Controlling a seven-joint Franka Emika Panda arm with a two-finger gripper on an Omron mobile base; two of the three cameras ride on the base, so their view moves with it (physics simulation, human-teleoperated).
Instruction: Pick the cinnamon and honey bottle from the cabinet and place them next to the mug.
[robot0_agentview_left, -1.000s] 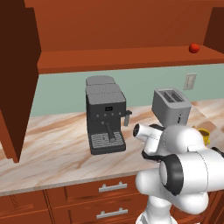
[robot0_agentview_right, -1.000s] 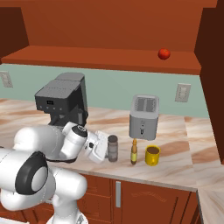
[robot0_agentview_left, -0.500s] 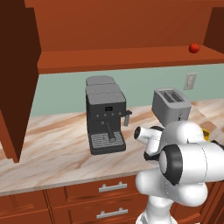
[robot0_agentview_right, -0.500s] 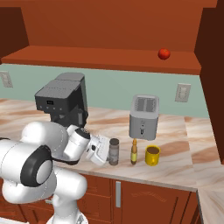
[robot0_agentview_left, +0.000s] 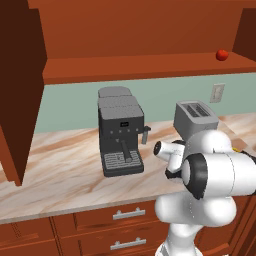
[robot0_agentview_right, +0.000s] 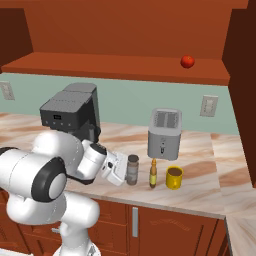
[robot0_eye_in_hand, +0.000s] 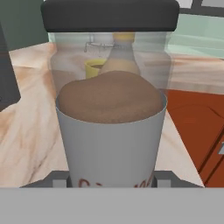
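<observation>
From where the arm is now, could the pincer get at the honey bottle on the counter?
Probably not directly: the cinnamon is upright in the pincer, with the honey bottle just beyond it, beside the mug. The arm would likely need to back off and go around.

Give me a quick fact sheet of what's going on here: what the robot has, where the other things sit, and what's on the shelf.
In the gripper: the cinnamon, upright, at the counter
Beside it: the honey bottle, standing on the counter, then the mug
Behind them: toaster
Further along the counter: coffee machine
On the cabinet shelf: small red fruit
Cabinet door: open
Cinnamon set down yet: no
</observation>
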